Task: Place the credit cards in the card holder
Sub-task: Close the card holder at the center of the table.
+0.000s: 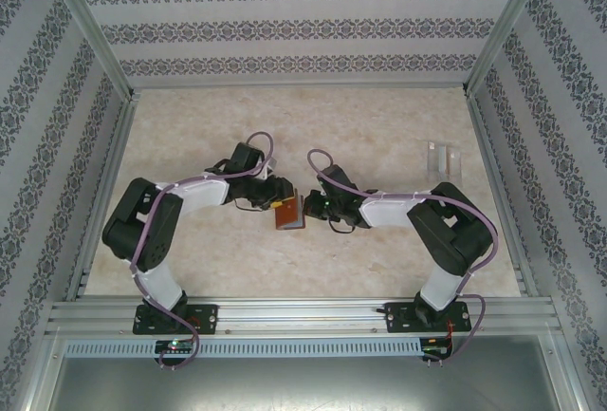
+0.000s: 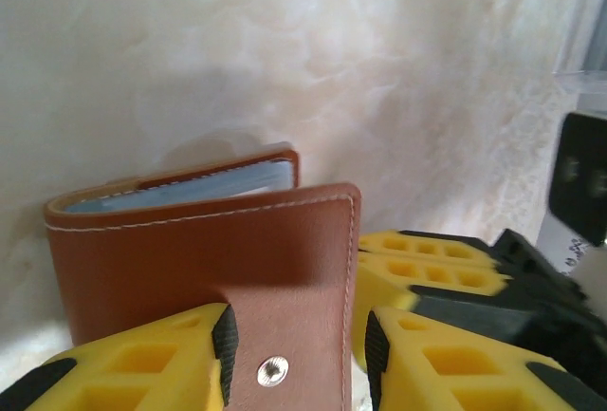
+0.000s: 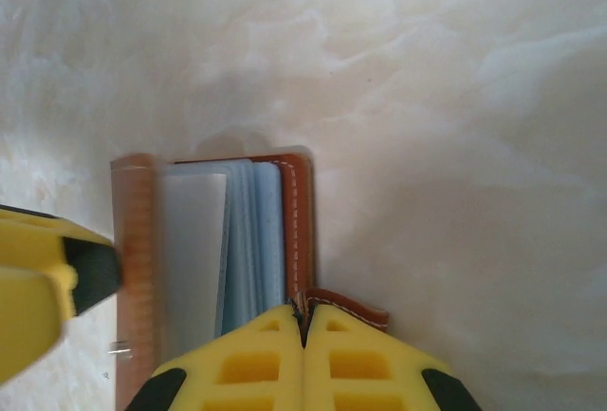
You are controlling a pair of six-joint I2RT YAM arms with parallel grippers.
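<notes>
Left gripper [image 2: 296,349] part-open, fingers at card holder's cover; right gripper [image 3: 305,335] squeezed together on opposite cover edge [image 3: 349,309] at fingertips. Tip: spread gently, no twisting, so pockets [image 3: 248,240] gape.

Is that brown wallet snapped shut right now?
No: the card holder stands open, with its grey-blue lining showing between the spread covers.
</notes>
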